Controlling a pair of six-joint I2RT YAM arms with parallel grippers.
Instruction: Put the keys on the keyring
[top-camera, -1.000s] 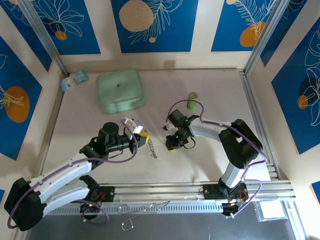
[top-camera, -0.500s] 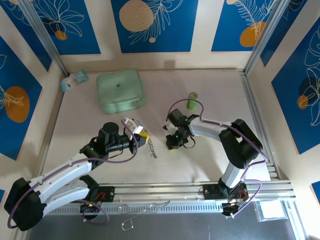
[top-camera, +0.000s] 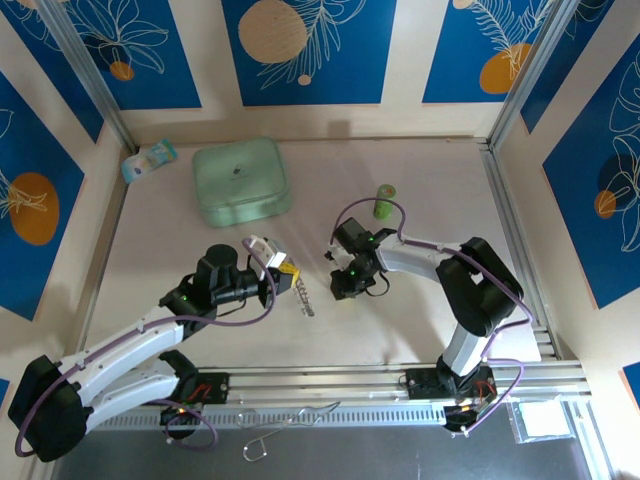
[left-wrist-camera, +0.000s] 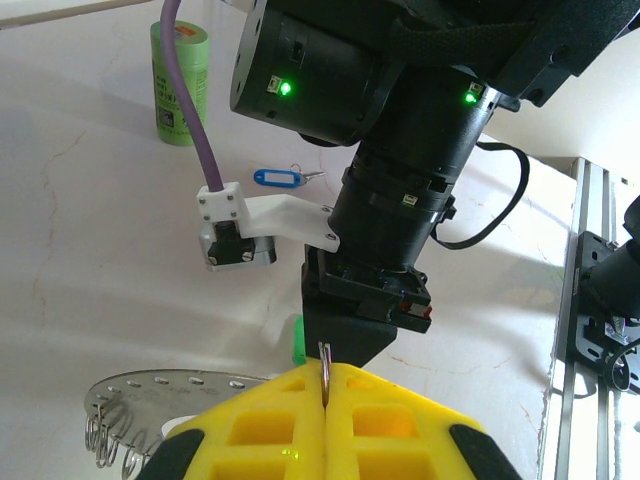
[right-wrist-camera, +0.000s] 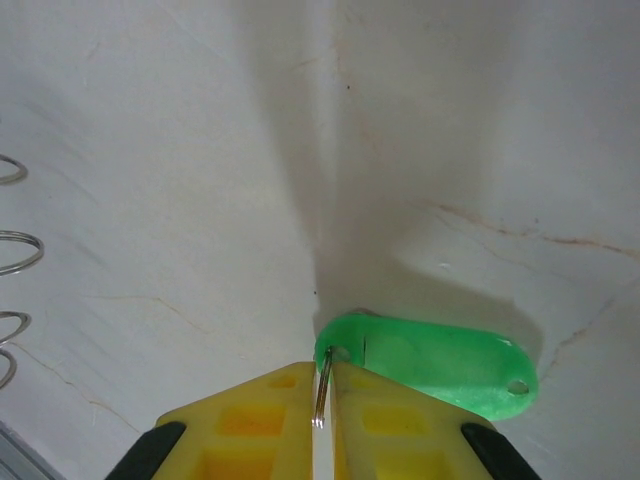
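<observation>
Fingers (right-wrist-camera: 250, 425) of my right pincer (right-wrist-camera: 322, 380), yellow and ribbed, are closing on the thin metal loop of the tiny green-headed key (right-wrist-camera: 440, 365). Its translucent plastic head lies flat on the pale marbled table (right-wrist-camera: 150, 120), just beyond the fingertips and off to their right. Well to the left of that pincer, at the edge of its wrist view, a few silvery wire loops of the coiled keyring (right-wrist-camera: 12, 250) hang above the table. My left pincer (left-wrist-camera: 325, 370) is closed, nipping a thin silvery wire of the keyring between its yellow tips. More of its coiled loops show low and to the left of those tips, beside a clear curved plate (left-wrist-camera: 150, 390) with small holes. Straight ahead of the left pincer, very near, stands my right arm's black wrist (left-wrist-camera: 400, 210), with a sliver of green at its foot. Farther ahead the tiny blue-headed key (left-wrist-camera: 277, 178) lies flat on the table, and beyond it to the left stands an upright green cylinder (left-wrist-camera: 183, 75).
</observation>
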